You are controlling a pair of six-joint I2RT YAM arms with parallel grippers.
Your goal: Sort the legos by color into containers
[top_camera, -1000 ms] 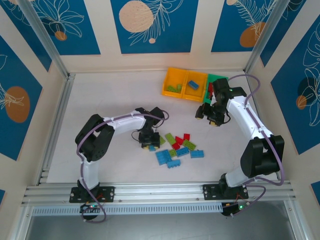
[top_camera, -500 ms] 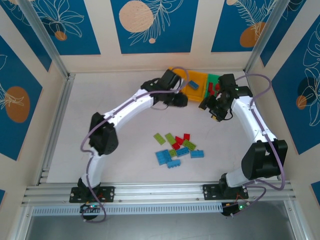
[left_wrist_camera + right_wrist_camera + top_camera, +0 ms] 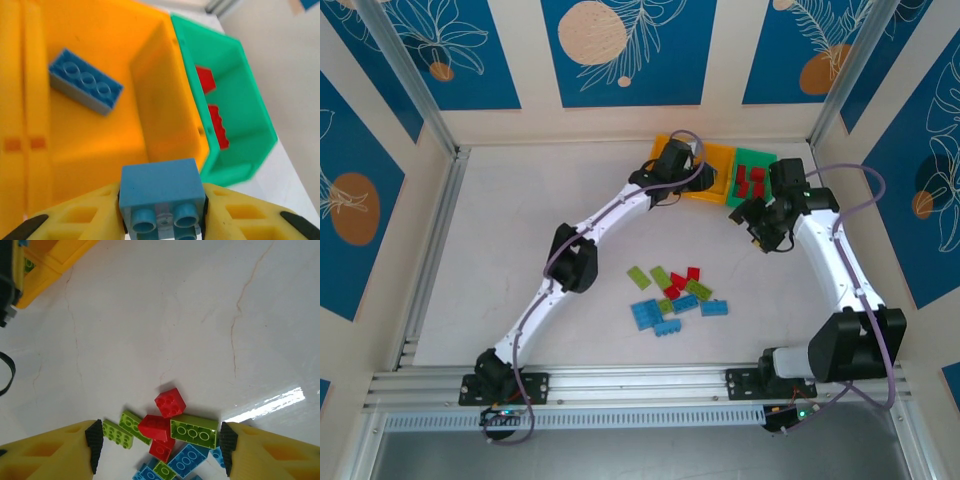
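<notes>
I have the left gripper (image 3: 161, 201) out over the row of bins at about 1 o'clock on the white table (image 3: 520, 230). Its jaws are clamped on a small light-blue studded plastic brick (image 3: 161, 187), studs facing the wrist camera. Below it is the middle orange-yellow plastic bin (image 3: 90, 145), where one long light-blue brick (image 3: 86, 87) already lies at 10 o'clock from the held one. The green plastic bin (image 3: 235, 172) sits just beside it at 3 o'clock, with red bricks (image 3: 218, 127) inside.

I judge this as the drop step for a blue piece. The held brick hangs near the bin's near wall and close to the divider with the green bin, so I would carry it a little toward 11 o'clock before letting go.

The right gripper (image 3: 160, 446) has its jaws wide apart and empty. It looks down at the loose pile of red, light-blue and lime-green bricks (image 3: 675, 295) near the table's centre, where a red one looks like the likely next pick.
</notes>
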